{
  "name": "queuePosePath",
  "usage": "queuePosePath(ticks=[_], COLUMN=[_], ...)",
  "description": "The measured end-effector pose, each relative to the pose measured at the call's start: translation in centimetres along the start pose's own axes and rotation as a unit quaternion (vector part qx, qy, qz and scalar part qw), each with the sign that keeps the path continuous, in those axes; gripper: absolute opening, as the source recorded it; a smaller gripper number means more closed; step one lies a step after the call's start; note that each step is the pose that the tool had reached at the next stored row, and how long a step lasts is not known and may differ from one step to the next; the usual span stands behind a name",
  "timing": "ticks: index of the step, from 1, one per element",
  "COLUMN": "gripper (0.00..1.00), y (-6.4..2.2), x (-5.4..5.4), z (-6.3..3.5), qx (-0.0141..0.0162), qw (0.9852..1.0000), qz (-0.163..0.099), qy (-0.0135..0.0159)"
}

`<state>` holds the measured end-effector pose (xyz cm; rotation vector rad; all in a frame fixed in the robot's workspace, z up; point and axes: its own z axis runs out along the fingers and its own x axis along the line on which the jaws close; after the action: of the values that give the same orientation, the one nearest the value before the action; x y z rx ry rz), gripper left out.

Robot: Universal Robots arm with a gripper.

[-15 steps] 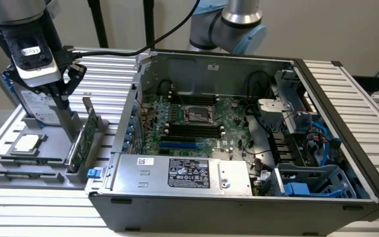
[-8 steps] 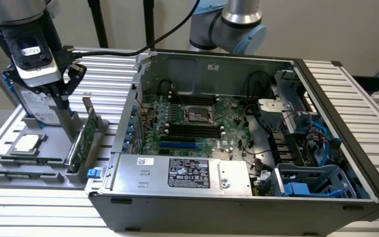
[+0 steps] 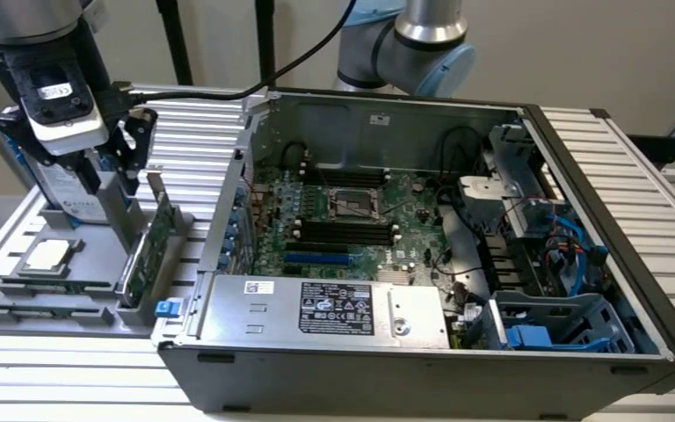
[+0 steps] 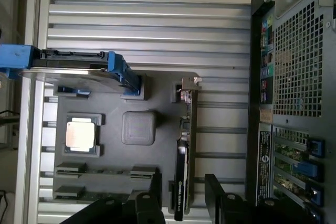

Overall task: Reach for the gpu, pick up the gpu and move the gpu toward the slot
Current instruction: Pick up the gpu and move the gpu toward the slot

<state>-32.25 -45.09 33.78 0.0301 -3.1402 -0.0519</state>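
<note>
A thin green circuit-board card, the gpu [image 3: 148,246], stands upright on its long edge in a slot of a grey plastic holder tray [image 3: 10,309] at the middle left of the exterior view. Its long axis runs from the far side of the tray toward the near side. In the wrist view the gpu [image 4: 184,145] is seen edge-on, with its silver metal bracket [image 4: 188,85] at the end nearest a silver hard drive with blue side rails [image 4: 73,65].

The black gripper [image 3: 85,163] hangs above the tray in the upper left of the frame. Its fingers [image 4: 149,205] are spread wide, one to each side of the card and clear of it.

A small square silver processor chip [image 3: 54,255] lies flat in the tray, further left. An open grey computer case [image 3: 619,264] sits just to the right on a ribbed aluminium table [image 3: 80,387].
</note>
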Motion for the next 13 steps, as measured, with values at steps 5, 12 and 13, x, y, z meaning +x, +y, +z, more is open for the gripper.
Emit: queuePosePath(ticks=[5,12,13], gripper=[0.48,0.48,0.48], y=[-0.03,-0.09,-0.12], x=[0.0,0.0,0.0], z=[0.87,2.13,2.33], qx=[0.0,0.0001,0.0], qw=[1.0,1.0,1.0], qz=[0.0,0.0,0.0], qy=[-0.0004,-0.0003,-0.0003])
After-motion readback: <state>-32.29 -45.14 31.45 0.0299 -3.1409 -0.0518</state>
